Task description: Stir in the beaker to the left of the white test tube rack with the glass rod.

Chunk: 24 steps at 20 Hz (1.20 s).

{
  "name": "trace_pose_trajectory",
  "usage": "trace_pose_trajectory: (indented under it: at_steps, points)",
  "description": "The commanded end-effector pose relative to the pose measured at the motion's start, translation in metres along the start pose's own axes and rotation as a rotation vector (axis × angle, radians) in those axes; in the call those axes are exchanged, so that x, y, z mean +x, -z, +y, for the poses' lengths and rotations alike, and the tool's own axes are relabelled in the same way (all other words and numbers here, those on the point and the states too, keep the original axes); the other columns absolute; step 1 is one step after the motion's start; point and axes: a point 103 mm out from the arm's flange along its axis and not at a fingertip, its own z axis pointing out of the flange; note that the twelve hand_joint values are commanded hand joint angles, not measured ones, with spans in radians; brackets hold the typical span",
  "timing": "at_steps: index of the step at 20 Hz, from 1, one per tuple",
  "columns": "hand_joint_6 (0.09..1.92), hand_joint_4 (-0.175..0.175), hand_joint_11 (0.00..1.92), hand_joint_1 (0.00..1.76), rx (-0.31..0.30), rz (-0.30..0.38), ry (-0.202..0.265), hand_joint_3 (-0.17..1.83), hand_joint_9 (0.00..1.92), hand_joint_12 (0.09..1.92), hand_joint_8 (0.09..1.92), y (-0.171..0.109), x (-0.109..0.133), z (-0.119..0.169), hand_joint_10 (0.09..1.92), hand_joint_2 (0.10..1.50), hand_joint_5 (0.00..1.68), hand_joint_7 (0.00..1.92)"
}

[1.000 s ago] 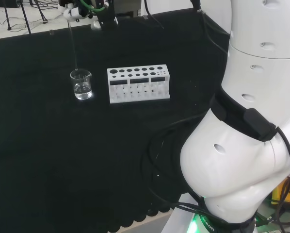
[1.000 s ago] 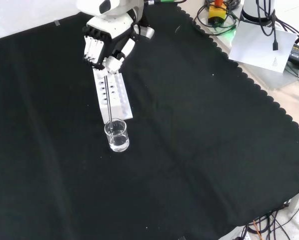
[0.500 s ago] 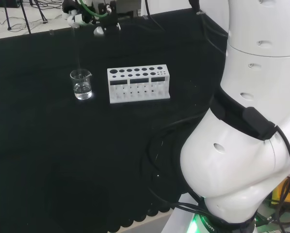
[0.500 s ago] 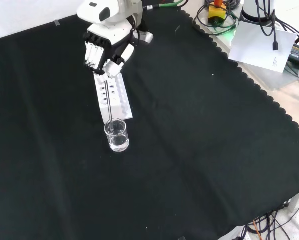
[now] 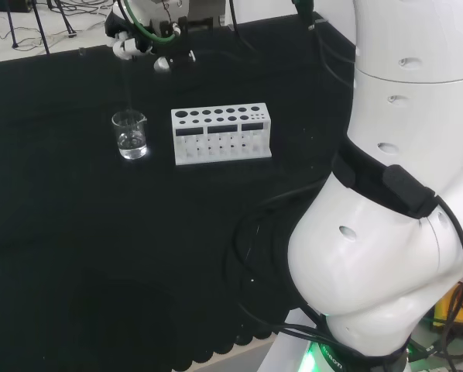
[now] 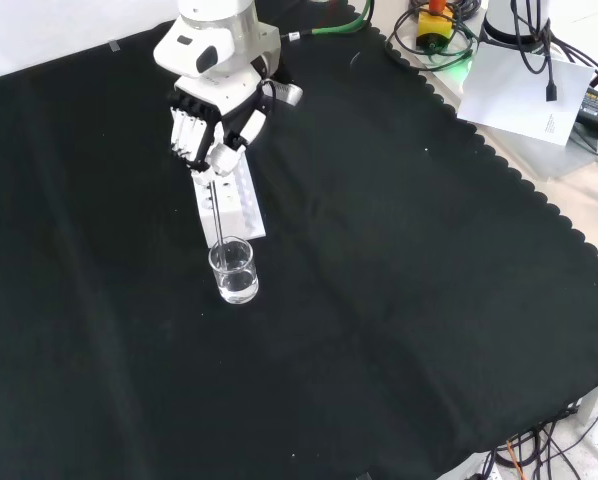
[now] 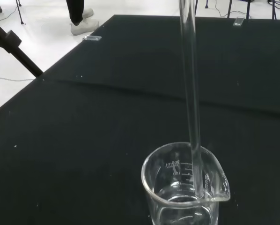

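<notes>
While pinched by the hand (image 6: 211,125), glass rod (image 7: 190,93) in graduated beaker (image 7: 184,185).

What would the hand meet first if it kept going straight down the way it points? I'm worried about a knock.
Probably the beaker's bottom, which the rod's tip would hit as the hand came down. The rod it holds already reaches into the beaker.

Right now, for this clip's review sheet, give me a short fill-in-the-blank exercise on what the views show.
1. The black and white hand is shut on the clear glass ____.
2. The rod's lower end is inside the clear glass ____.
3. In the head view, the beaker stands to the ____ of the white test tube rack.
4. The beaker holds a clear ____.

Missing words: rod; beaker; left; liquid
</notes>
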Motion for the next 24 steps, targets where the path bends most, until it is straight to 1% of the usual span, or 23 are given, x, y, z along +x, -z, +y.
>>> trace_pose_trajectory:
  at_steps: [1, 7, 15, 17, 24]
  points:
    - [0.97, -0.175, 1.5, 1.36, 0.009, 0.001, -0.002, 0.0, 0.83, 0.95, 1.4, -0.01, -0.002, 0.001, 1.61, 1.23, 0.68, 0.73]
    - [0.97, -0.175, 1.5, 1.36, 0.029, -0.004, 0.011, 0.0, 0.82, 0.95, 1.4, -0.022, 0.008, -0.001, 1.61, 1.23, 0.68, 0.73]
    - [0.97, -0.175, 1.5, 1.36, 0.022, -0.006, 0.031, 0.0, 0.82, 0.95, 1.4, -0.019, 0.021, 0.002, 1.61, 1.23, 0.68, 0.73]
    - [0.97, -0.175, 1.5, 1.36, 0.022, -0.008, 0.029, 0.0, 0.82, 0.96, 1.4, -0.019, 0.02, 0.004, 1.61, 1.23, 0.68, 0.73]
    - [0.97, -0.175, 1.5, 1.36, 0.028, -0.011, 0.007, 0.0, 0.82, 0.96, 1.4, -0.02, -0.001, 0.01, 1.61, 1.23, 0.68, 0.73]
